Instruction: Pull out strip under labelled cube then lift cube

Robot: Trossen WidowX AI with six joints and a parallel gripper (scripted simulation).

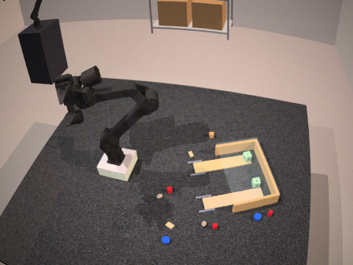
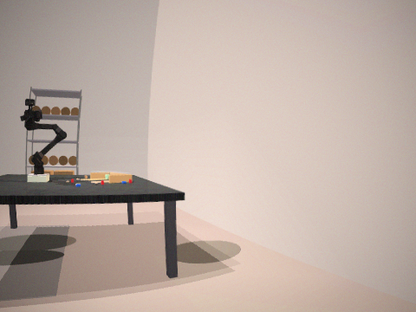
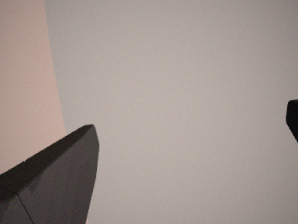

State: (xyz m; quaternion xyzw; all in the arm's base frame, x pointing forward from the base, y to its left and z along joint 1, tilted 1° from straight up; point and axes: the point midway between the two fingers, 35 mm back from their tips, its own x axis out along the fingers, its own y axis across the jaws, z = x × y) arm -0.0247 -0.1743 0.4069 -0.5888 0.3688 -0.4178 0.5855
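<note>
Well, red cylinder point(image 1: 169, 190) and pebble point(image 1: 159, 196) sit between arm base point(image 1: 130, 156) point(image 2: 38, 178) and strips point(image 1: 217, 164) point(image 1: 233, 199); walls point(image 1: 268, 171) guard the far side. Exterior shows pincer point(image 1: 81, 96) point(image 2: 30, 116) point(image 3: 194, 123) high above counter point(image 1: 95, 221) point(image 2: 100, 192); top separates both green cubes point(image 1: 247, 156) point(image 1: 256, 182). Pincer spread, well apart from both; labels unreadable.

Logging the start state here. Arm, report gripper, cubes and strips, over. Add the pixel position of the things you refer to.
Gripper point(image 3: 194, 123) open, nothing held. Two green cubes, one point(image 1: 247, 156) on the upper strip point(image 1: 217, 164), other point(image 1: 256, 182) near the lower strip point(image 1: 229, 199). Low wooden walls point(image 1: 268, 169) beyond.
</note>
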